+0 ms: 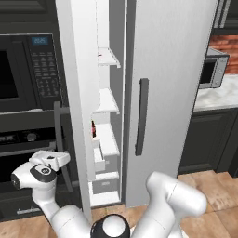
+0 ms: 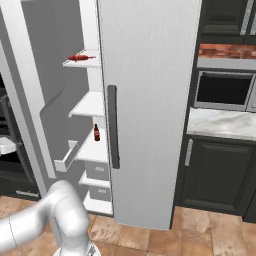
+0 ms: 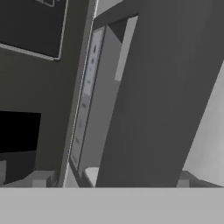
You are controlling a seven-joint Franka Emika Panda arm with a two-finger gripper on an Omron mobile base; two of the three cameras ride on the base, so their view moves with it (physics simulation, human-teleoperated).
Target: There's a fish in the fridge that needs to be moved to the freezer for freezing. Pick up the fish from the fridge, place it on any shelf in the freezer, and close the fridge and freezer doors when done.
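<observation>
End effector sits lower left in the left base view, level with the lower part of the open freezer door. It is right at that door's dark vertical handle; can't tell whether it touches it.

In the hand view the two finger tips sit at opposite sides of the bottom edge. Jaws are spread wide with the door's dark handle between them, but no grip on anything. A sliver of the white hand also shows at the left edge of the right base view.

Freezer is open, door swung out to frame left. The door's grey inner face has a bin low down.
- Top freezer shelf: small red elongated item lying flat. It looks like the fish, but it's too small to confirm.
- Third shelf down: dark bottle, upright, toward the rear.
- Below that: white drawers.

Fridge door is shut, flush, dark bar handle vertical along its left side, so the fridge interior is hidden.

Further back:
- Black wall oven with keypad at frame left in the left base view, behind the open door.
- Microwave upper right in the right base view, above a pale marble worktop on dark cabinets.
- Wood floor along the bottom.
</observation>
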